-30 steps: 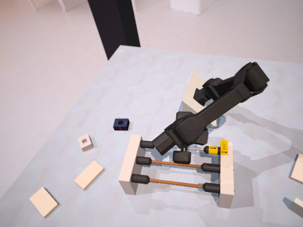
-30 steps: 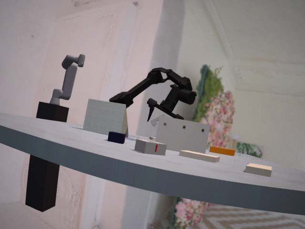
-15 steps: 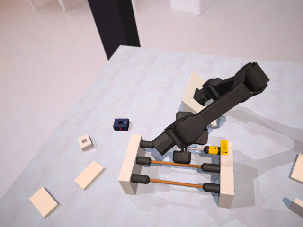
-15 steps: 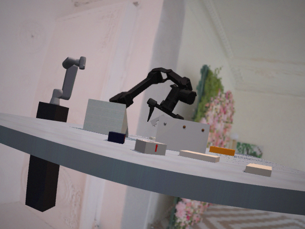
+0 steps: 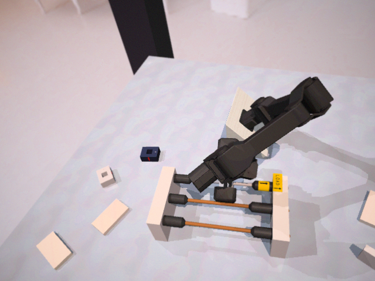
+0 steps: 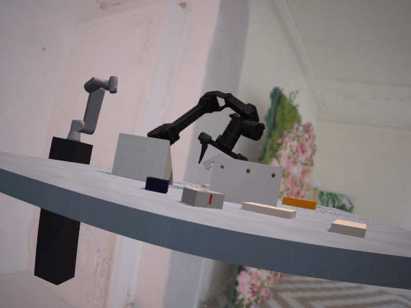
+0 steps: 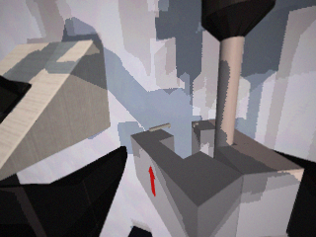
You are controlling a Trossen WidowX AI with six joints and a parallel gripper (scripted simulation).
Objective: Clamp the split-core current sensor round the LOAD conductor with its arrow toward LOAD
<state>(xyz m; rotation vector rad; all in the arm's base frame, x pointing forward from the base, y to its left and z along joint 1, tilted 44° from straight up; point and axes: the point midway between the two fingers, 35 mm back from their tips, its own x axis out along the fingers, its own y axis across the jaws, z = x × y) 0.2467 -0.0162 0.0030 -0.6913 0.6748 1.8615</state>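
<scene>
The grey split-core sensor (image 7: 197, 180) (image 6: 218, 159) is open, with a gap between its two jaw tips. The LOAD conductor (image 7: 230, 81) (image 5: 244, 184) runs down to it in the wrist view; whether it lies fully inside the jaws is hidden. The sensor's red arrow points up that view, toward the black sleeve. The yellow LOAD marker (image 5: 277, 182) is on the right end plate. My gripper (image 7: 177, 147) is open, one finger on each side of the sensor, with a visible gap to the left finger. In the top view the arm hides the sensor.
Two copper conductors (image 5: 218, 202) (image 5: 218, 226) run parallel between the end plates (image 5: 160, 196) (image 5: 280, 223). A pale wedge-shaped block (image 5: 237, 110) (image 7: 81, 94) stands near the arm. A navy block (image 5: 150, 154) (image 6: 157, 185), a pale holed block (image 5: 105, 178) (image 6: 199, 197) and flat blocks (image 5: 110, 216) (image 5: 54, 250) lie left.
</scene>
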